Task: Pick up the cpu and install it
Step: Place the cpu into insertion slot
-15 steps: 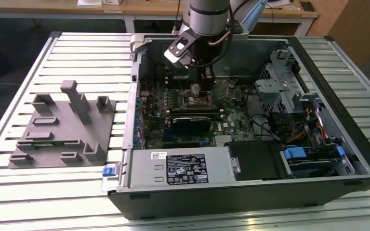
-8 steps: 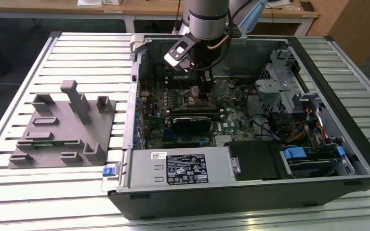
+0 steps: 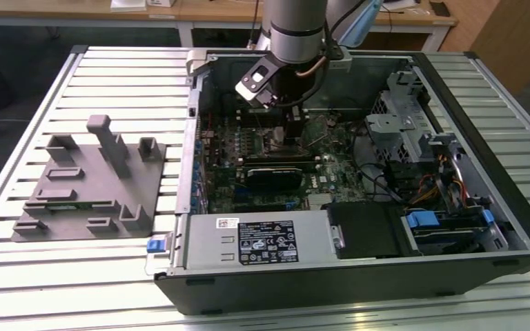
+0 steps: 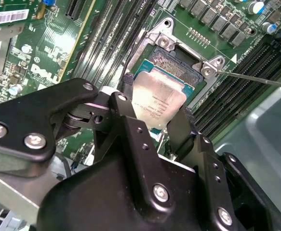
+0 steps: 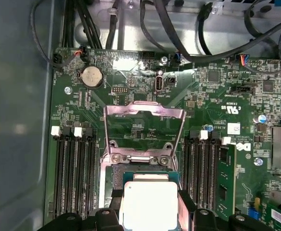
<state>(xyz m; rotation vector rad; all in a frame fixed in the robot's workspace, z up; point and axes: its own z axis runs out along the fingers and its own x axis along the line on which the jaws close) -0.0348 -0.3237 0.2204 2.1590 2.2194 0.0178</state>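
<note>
While over the open socket (image 4: pixel 179 60), the cpu (image 4: pixel 159 98) within the claw (image 4: pixel 155 110).

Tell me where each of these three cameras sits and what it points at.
Exterior view: off the arm, high beside the table, looking down into the open computer case; the arm reaches in.
Second wrist view: on the wrist, looking along the gripper at the cpu it holds, by the socket.
First wrist view: on the wrist, facing the motherboard and raised socket frame; the gripper flanks the cpu.
Both wrist views share gripper, cpu and socket.
</note>
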